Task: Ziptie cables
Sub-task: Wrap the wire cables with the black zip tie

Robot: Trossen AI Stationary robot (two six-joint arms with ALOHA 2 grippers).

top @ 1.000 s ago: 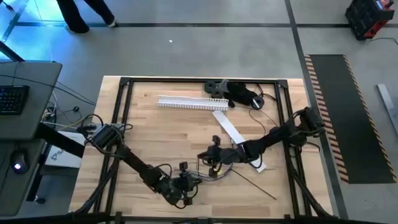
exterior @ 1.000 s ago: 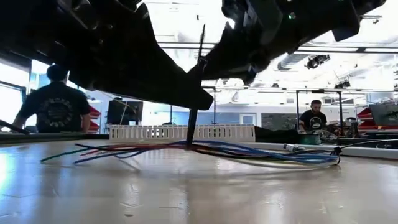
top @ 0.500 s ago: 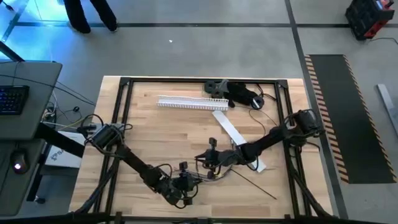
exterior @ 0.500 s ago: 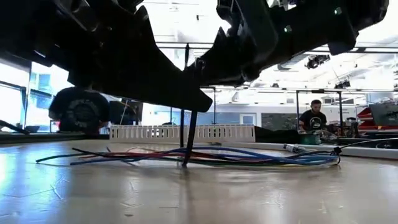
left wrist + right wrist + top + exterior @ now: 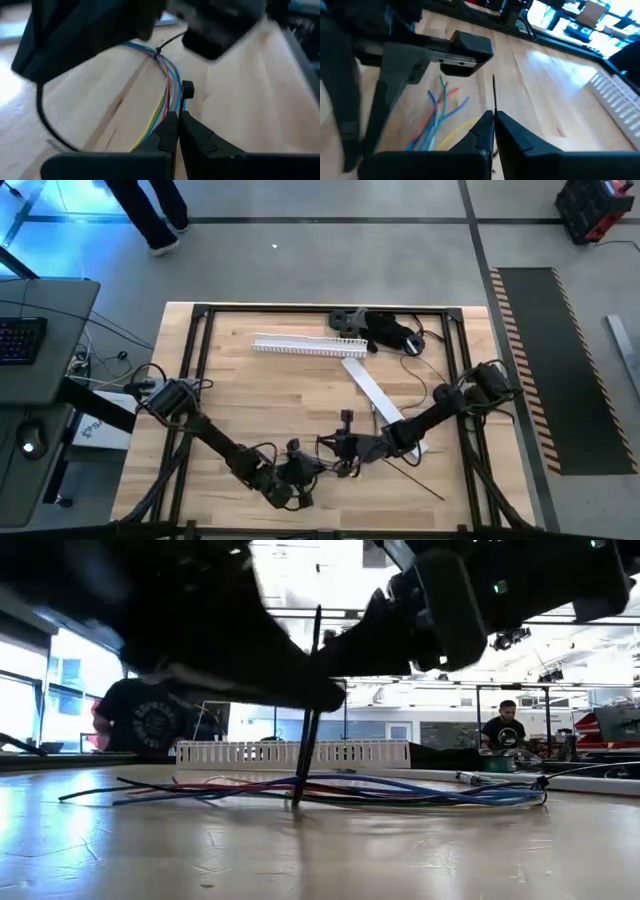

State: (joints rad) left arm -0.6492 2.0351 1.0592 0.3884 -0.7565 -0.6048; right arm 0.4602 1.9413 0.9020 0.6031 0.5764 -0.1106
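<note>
— Wooden planks are making up the surface (image 5: 250,390) inside a dark frame, and a person is walking past on the grey floor beyond it. What is going on at the left?

— The left claw (image 5: 300,470) is sitting low near the front edge, its fingers (image 5: 172,131) pressed together on a thin black zip tie, as its wrist view is showing: coloured strands are running behind the pinch.

— And the bundle itself?

— The cables are lying flat on the wood between the two claws, fanning out loose at one end. A dark zip tie (image 5: 310,710) is standing up out of them, and the left wrist view is showing a small dark knot cinched around the strands, so the loop seems to be already on.

— The right side?

— The right claw (image 5: 345,445) is hovering just beside the left one, its fingers (image 5: 482,131) closed on the thin upright tail of the tie.

— So what is remaining?

— Probably the final pull to tighten, then letting go. Farther back, a white slotted strip (image 5: 310,346) and a black gadget (image 5: 385,330) are lying untouched.
</note>
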